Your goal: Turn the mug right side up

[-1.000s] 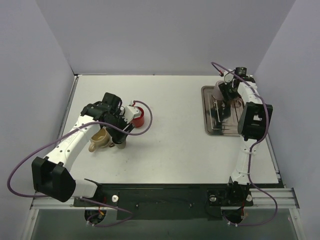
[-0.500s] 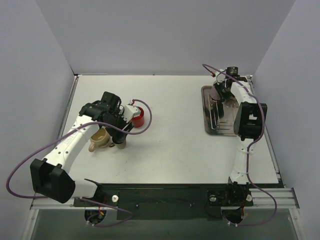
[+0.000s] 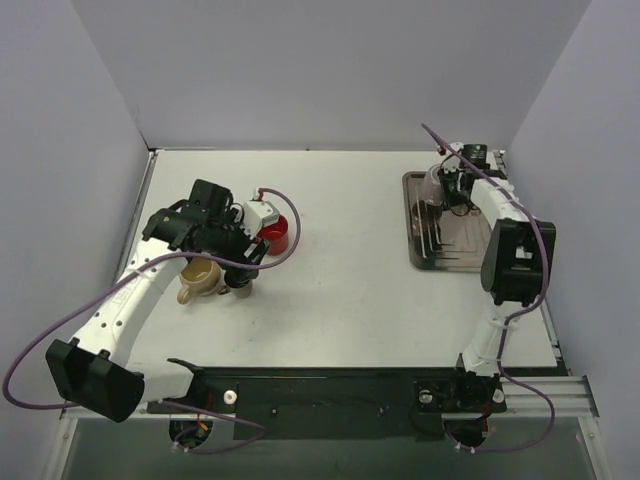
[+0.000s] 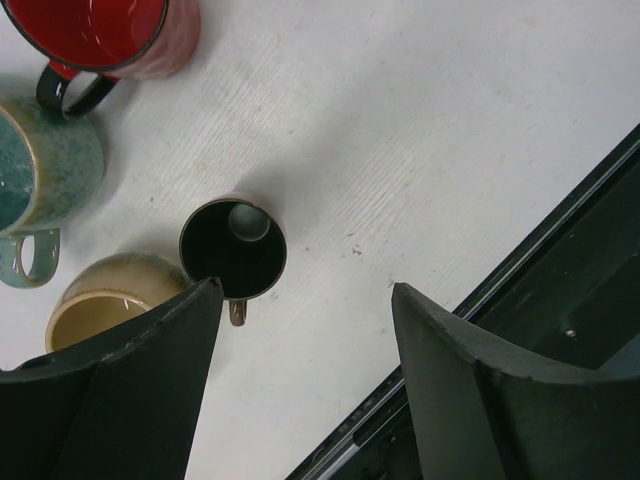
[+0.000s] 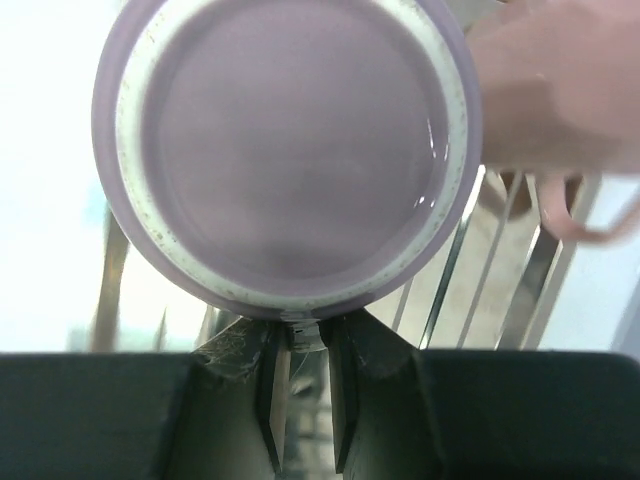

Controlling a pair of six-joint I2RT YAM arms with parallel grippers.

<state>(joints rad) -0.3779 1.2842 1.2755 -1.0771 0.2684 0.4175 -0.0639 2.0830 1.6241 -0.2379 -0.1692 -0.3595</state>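
Observation:
A lilac mug (image 5: pixel 290 150) fills the right wrist view with its flat underside and pale unglazed foot ring facing the camera. My right gripper (image 5: pixel 300 345) is shut on a small part at the mug's lower edge, probably the handle. In the top view the right gripper (image 3: pixel 456 187) holds the mug (image 3: pixel 437 187) over the far end of the drying rack (image 3: pixel 420 255). My left gripper (image 4: pixel 305 330) is open and empty, hovering above the table beside a dark upright mug (image 4: pixel 233 248). In the top view the left gripper (image 3: pixel 232 245) is above the group of mugs.
On the left stand a red mug (image 3: pixel 274 236), a tan mug (image 3: pixel 200 278) and the dark mug (image 3: pixel 240 289). A teal mug (image 4: pixel 45 170) stands beside them. A pink mug (image 5: pixel 550 110) sits on the rack wires. The black front rail (image 4: pixel 560 310) is near.
My right wrist has shifted a little over the far end of the rack with the lilac mug in it. My left arm has shifted a little to the left at the elbow, with the gripper still above the mugs.

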